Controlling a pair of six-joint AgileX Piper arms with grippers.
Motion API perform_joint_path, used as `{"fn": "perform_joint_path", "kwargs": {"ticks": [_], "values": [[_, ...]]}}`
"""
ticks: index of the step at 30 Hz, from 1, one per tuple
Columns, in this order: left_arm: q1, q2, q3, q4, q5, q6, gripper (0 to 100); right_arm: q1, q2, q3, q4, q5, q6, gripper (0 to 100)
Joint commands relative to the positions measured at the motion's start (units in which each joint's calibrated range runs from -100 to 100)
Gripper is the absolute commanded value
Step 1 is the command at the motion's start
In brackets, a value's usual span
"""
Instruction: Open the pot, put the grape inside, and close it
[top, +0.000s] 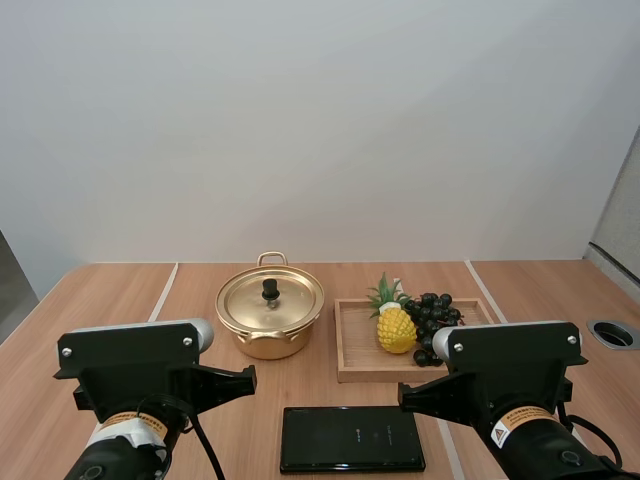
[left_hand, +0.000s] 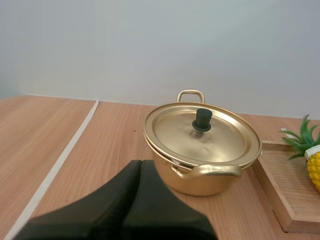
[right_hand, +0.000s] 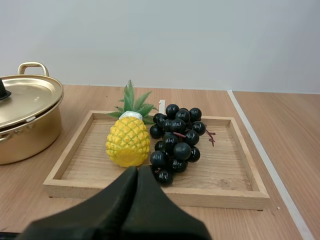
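Opening the pot looks like the step in hand: the pot (top: 270, 320) sits on the surface with its lid (top: 285, 302) on, and the grapes (top: 432, 318) lie in the wooden tray (top: 352, 371) just right of it. The left claw (left_hand: 139, 167) and right claw (right_hand: 137, 172) are each pressed together on nothing (a dark wedge apiece). Next, I'd say, the left claw must spread and reach the lid's black knob (top: 270, 289).

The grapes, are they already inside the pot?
No, the grapes lie on the wooden tray beside the pineapple.
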Motion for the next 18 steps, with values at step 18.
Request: {"fn": "perform_joint_path", "kwargs": {"ticks": [18], "values": [[-1.27, -0.2, 0.1, 0.6, -0.6, -0.5, 0, -0.2, -0.3, 0.2, 0.0, -1.3, 0.0, 0]]}}
